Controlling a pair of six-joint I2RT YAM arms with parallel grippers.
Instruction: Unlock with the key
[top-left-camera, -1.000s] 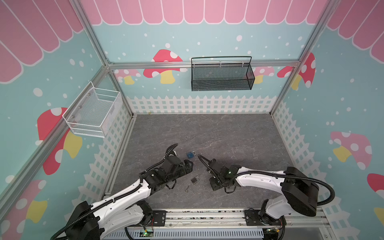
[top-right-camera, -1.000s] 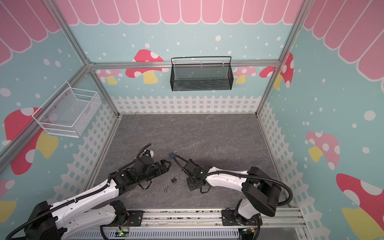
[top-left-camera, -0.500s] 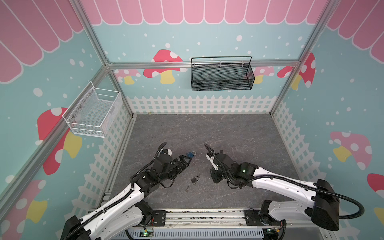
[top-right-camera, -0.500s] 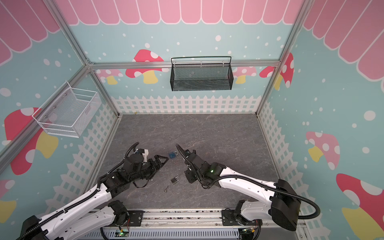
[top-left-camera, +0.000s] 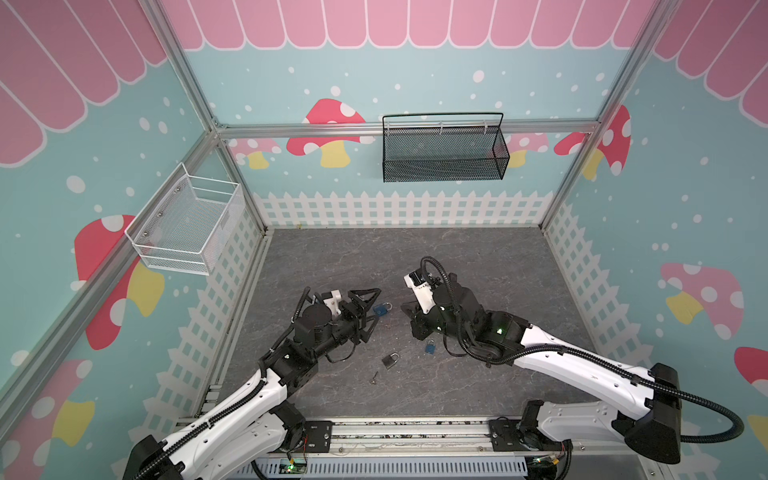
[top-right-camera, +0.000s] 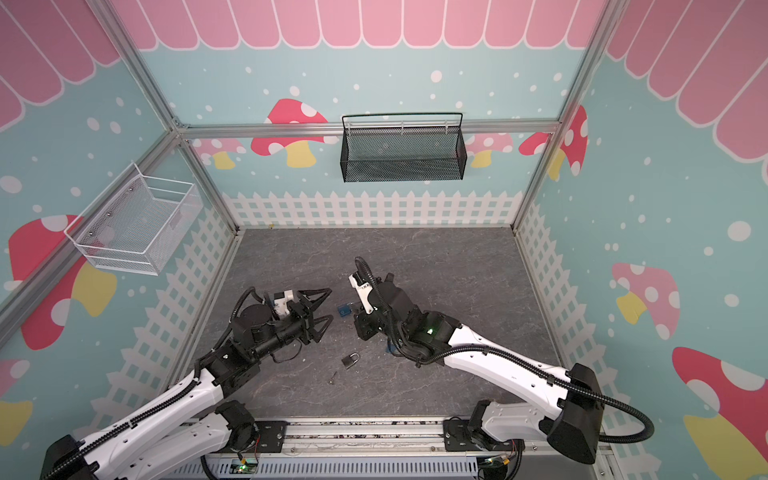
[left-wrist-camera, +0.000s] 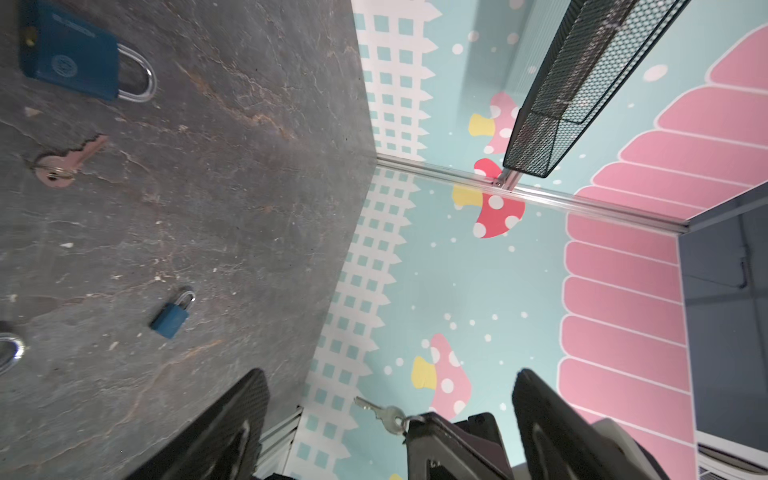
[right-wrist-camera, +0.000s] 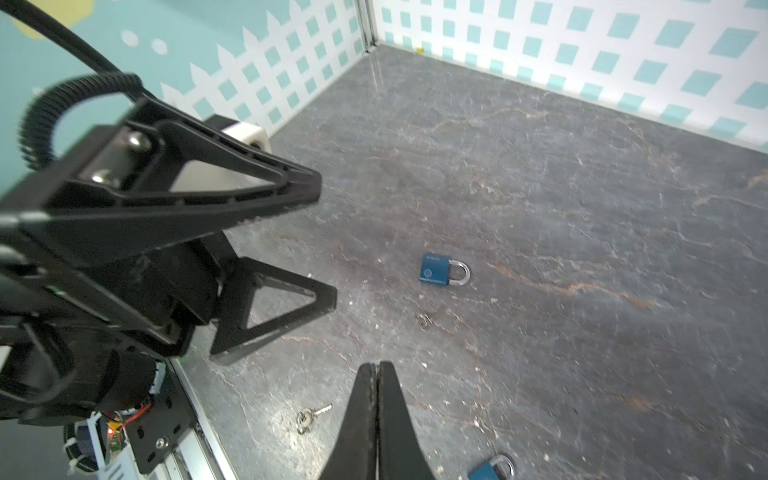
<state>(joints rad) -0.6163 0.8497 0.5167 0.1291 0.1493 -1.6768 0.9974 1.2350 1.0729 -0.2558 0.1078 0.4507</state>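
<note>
A blue padlock (top-left-camera: 381, 310) (top-right-camera: 344, 310) (right-wrist-camera: 441, 270) lies shut on the grey floor. Just left of it my left gripper (top-left-camera: 376, 305) (left-wrist-camera: 390, 374) (right-wrist-camera: 326, 241) hangs open and turned on its side, nothing between its fingers. Facing it, my right gripper (top-left-camera: 406, 309) (right-wrist-camera: 377, 368) is shut. In the left wrist view a small silver key (left-wrist-camera: 380, 412) sticks out of its tip by the ring; the right wrist view does not show this key.
A smaller blue padlock (top-left-camera: 431, 347) (left-wrist-camera: 171, 316) lies by the right arm, a dark padlock (top-left-camera: 390, 360) nearer the front. A loose key (top-left-camera: 375, 377) (right-wrist-camera: 311, 415) and a copper key (left-wrist-camera: 68, 162) lie on the floor. Two wire baskets hang on the walls.
My right gripper has risen off the floor and moved back toward the left gripper, uncovering the smaller blue padlock. The left arm has risen too.
</note>
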